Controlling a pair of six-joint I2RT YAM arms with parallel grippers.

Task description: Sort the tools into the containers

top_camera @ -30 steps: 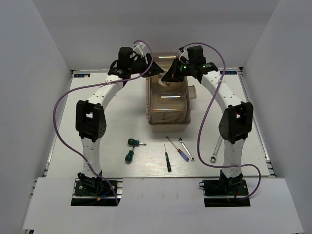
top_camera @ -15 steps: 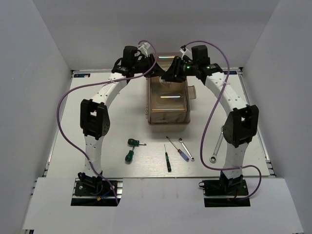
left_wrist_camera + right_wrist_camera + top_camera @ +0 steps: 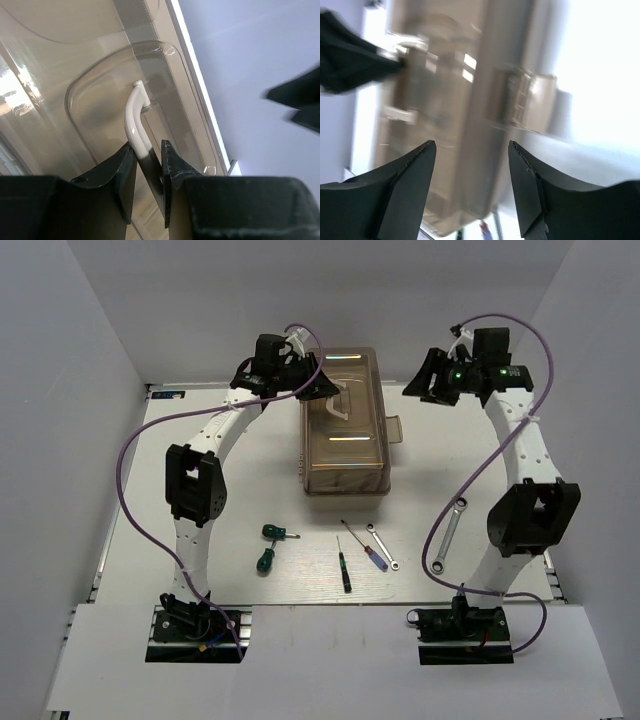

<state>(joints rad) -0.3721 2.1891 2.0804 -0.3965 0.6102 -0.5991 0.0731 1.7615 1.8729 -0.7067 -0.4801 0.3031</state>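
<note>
Left wrist view has the left gripper (image 3: 147, 156) clenched across the toolbox's pale handle (image 3: 135, 117), the visible stretch of which runs straight in between its jaws. The right gripper (image 3: 430, 380) hangs released, well apart from the toolbox (image 3: 345, 455), toward the far right corner of the table (image 3: 200, 540). The tools (image 3: 376, 556) lie loose near the near edge, so opening the box likely falls to the left arm.

Glossy translucent plastic lid (image 3: 60, 40), smooth pale handle (image 3: 135, 125)
</note>
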